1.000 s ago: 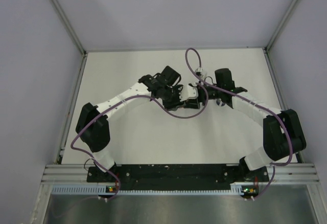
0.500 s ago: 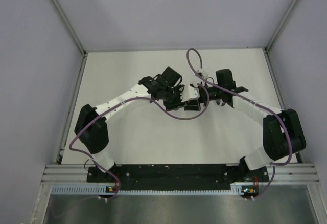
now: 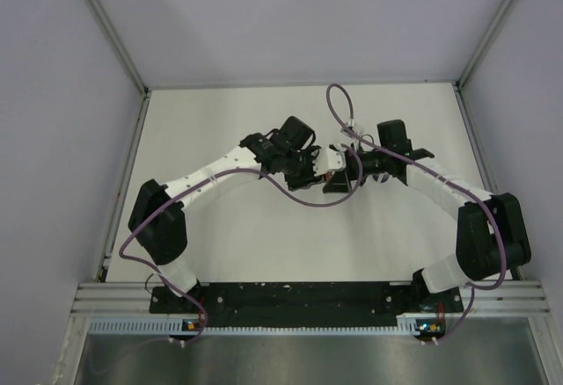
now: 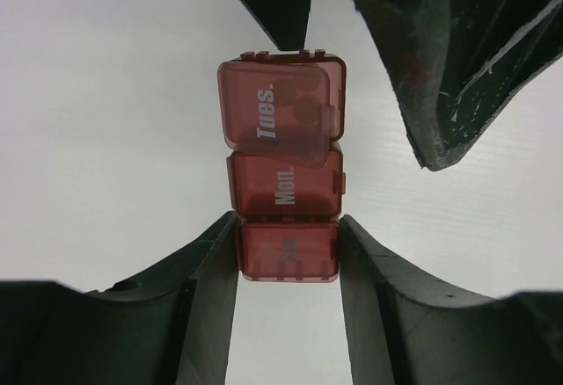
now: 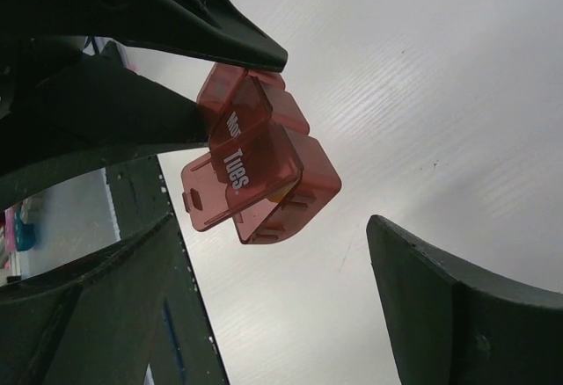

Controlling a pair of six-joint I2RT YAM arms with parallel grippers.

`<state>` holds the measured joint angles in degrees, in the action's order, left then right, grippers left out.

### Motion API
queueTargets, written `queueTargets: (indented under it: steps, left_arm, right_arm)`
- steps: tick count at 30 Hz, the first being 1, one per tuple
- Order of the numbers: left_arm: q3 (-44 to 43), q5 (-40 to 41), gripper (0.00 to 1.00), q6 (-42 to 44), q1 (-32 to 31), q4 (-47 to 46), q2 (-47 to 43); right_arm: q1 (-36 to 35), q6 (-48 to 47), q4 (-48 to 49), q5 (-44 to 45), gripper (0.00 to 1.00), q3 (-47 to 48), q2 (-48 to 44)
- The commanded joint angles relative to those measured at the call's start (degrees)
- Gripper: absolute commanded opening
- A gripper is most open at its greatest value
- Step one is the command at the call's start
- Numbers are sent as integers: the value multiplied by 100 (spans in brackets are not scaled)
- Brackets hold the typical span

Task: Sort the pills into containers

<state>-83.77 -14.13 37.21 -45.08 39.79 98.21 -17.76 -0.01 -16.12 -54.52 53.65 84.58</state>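
Right pincer [image 5: 273,227] has spread its fingers apart and edged away from the left arm; it now straddles the far end of the pill organizer strip [image 4: 286,174], contact unclear. Left pincer [image 4: 288,253] is clamped on the strip's near compartment, over mid-counter [image 3: 220,121]. With the Tues lid [image 4: 280,108] ajar, filling looks possible. No loose pills show; a purple cable [image 3: 303,196] crowds the spot.
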Motion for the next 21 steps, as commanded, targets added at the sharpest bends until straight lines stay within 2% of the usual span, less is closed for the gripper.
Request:
queueTargets:
  steps: [1, 11, 21]
  left_arm:
    - [71, 235, 0, -223, 61, -86, -83]
    - [115, 209, 0, -258, 26, -15, -13]
    - [159, 200, 0, -302, -89, -6, -13]
  right_arm:
    - [114, -184, 109, -568, 87, 365, -337]
    - [176, -192, 56, -674, 86, 427, -380]
    - [291, 519, 276, -287, 82, 778, 129]
